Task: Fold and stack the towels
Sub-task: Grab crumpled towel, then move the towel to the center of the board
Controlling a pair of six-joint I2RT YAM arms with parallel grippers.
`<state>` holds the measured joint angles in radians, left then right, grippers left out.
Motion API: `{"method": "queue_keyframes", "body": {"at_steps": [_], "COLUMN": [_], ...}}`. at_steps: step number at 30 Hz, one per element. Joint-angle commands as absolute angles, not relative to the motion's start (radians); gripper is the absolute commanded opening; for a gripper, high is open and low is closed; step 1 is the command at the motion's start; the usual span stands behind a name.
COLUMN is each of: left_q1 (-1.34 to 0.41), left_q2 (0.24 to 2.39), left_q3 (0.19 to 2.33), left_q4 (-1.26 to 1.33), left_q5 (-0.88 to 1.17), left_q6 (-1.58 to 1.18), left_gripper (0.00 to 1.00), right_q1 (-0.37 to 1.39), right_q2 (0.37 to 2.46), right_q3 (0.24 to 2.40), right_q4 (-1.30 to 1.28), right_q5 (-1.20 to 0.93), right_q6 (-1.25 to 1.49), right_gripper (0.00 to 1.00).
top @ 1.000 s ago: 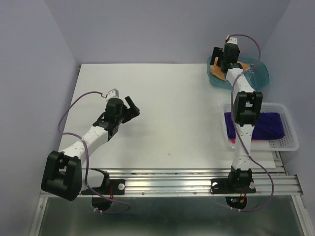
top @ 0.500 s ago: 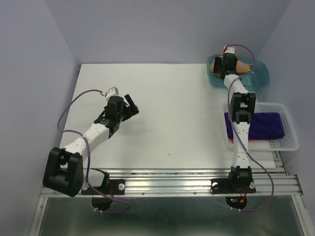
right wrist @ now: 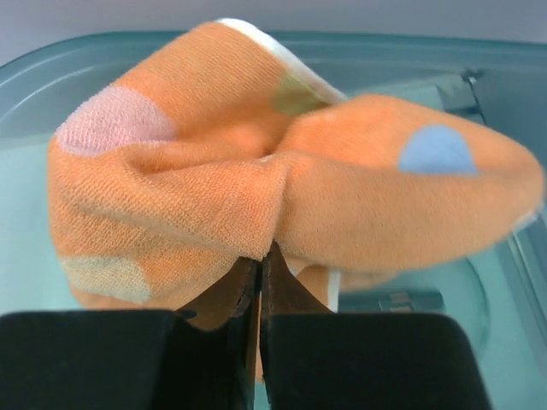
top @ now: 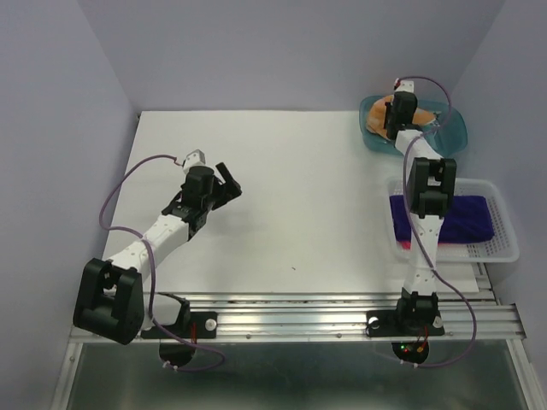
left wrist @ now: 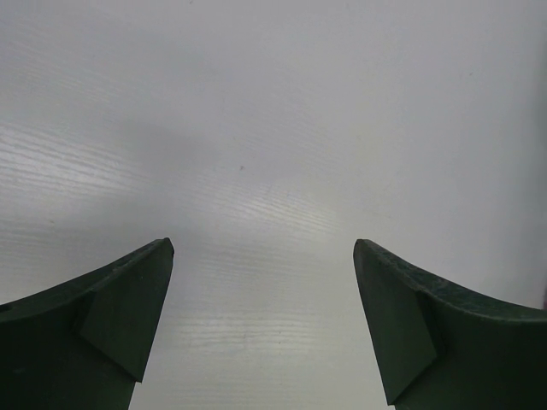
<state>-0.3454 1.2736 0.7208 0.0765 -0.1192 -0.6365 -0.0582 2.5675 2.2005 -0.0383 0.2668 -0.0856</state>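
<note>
Jaws of the right gripper [right wrist: 261, 266] pinch tight on a fold of the orange dotted towel [right wrist: 214, 188], bunched just ahead inside the teal tub [right wrist: 26, 239]; the left gripper [left wrist: 261, 325] gapes empty. Best lift straight up, slowly.

An orange cloth towel [right wrist: 282, 179], dotted pale blue and pinkish, sits bunched in a translucent teal plastic tub [top: 457, 137] at the far right of the white table [top: 282, 196]. One fold is pinched between the closed fingers of the right gripper [right wrist: 259, 260]. Nearer, a dark purple cloth towel [top: 466, 218] lies folded flat in a white plastic basket [top: 506, 249] (a sliver of pink-red cloth [top: 398, 245] shows at its left edge).
</note>
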Motion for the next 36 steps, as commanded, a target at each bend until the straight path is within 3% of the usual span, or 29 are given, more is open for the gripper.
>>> {"method": "queue_keyframes", "body": {"at_steps": [1,5,12,18,22,24,25,26,32,36], "left_q1": [-0.347,-0.35,-0.351,-0.351,-0.351,-0.351,-0.351,-0.35,-0.35,-0.351], "left_q2": [1.184,1.118,1.003,0.876,0.787,0.736,0.715,0.704,0.681,0.715], "left_q3": [0.712,0.673,0.623,0.566,0.525,0.497,0.492,0.488,0.474,0.44], "left_q4": [0.11,0.117,0.138,0.124,0.08,0.054,0.046,0.038,-0.026,0.035], "left_q5": [-0.112,-0.101,-0.077,-0.081,-0.109,-0.129,-0.132,-0.133,-0.126,-0.042], "left_q6": [-0.641,-0.646,-0.649,-0.663,-0.683,-0.698,-0.701,-0.703,-0.721,-0.727], "left_gripper": [0.99,0.99,0.99,0.99,0.99,0.99,0.99,0.99,0.99,0.99], "right_q1": [-0.038,0.029,0.216,0.351,0.356,0.356,0.356,0.356,0.356,0.354], "right_q2": [2.259,2.06,1.823,1.642,1.562,1.525,1.517,1.51,1.354,1.151], "right_q3": [1.946,1.715,1.586,1.556,1.415,1.268,1.223,1.168,0.878,0.722], "right_q4": [0.171,0.316,0.35,0.2,0.15,0.118,0.1,0.065,-0.048,0.05], "right_q5": [0.259,0.294,0.36,0.018,-0.15,-0.149,-0.114,-0.069,0.404,0.347], "right_q6": [-0.064,-0.11,-0.233,-0.145,-0.046,0.041,0.073,0.106,0.3,0.382], "right_gripper": [0.01,0.01,0.01,0.01,0.02,0.25,0.71,1.0,1.0,1.0]}}
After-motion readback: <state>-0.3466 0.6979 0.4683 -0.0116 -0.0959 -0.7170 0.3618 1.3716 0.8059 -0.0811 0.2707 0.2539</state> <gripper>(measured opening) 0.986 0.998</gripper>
